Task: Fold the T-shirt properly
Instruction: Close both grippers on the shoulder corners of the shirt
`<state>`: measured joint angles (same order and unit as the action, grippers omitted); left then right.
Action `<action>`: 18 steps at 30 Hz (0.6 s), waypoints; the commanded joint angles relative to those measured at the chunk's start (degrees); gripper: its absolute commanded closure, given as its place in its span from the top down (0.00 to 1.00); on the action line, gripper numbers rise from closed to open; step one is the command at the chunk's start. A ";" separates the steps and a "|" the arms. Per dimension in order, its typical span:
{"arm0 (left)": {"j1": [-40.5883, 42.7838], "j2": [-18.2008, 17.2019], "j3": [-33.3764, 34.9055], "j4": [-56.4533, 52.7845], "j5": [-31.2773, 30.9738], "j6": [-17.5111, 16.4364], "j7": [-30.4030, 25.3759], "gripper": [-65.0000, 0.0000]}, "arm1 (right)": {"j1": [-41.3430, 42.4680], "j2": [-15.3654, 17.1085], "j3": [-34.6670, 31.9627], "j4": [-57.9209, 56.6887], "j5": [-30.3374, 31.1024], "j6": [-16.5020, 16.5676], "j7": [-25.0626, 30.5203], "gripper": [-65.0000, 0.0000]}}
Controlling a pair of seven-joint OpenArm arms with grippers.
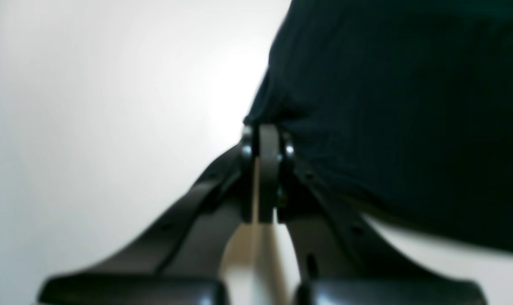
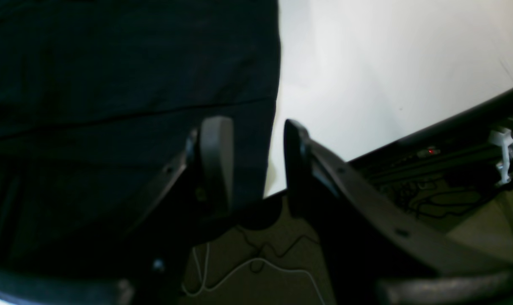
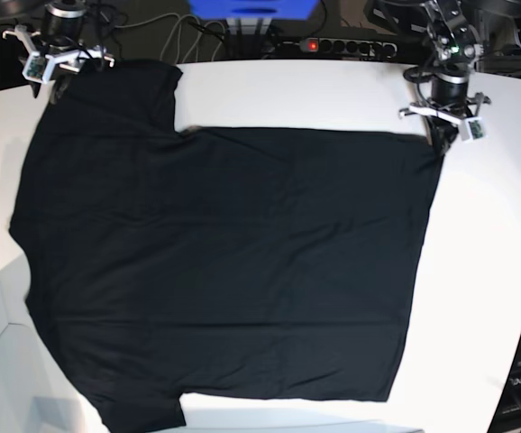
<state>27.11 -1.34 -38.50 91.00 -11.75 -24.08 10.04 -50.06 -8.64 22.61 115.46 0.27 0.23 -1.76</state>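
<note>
Pinching a hem corner of the T-shirt (image 3: 224,271), our left gripper (image 1: 265,140) has its fingers pressed together on the black cloth. Our right gripper (image 2: 250,163) stands with fingers apart at the sleeve edge; one finger (image 2: 216,161) overlies cloth. We see the shirt spread flat across the white table (image 3: 490,262).

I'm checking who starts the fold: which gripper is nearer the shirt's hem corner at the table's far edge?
Left. The left gripper is shut on that corner of the T-shirt; the right gripper is open over the sleeve edge at the opposite end.
</note>
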 commanded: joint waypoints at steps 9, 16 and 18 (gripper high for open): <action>0.45 2.27 -2.60 5.31 -0.52 -0.14 -1.30 0.00 | 1.40 0.07 0.11 0.80 -0.23 0.17 -0.66 0.40; 0.45 2.27 -2.60 4.95 -0.52 -0.14 -1.30 0.00 | 8.44 1.04 0.29 0.80 -0.32 0.17 -14.46 0.66; 0.45 2.27 -2.60 4.95 -0.52 -0.14 -1.30 0.00 | 10.20 2.09 0.29 0.36 -0.32 0.17 -17.89 0.66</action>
<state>27.42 1.43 -40.80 94.98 -11.70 -24.23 10.31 -39.35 -6.79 22.61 115.15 0.32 0.27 -20.67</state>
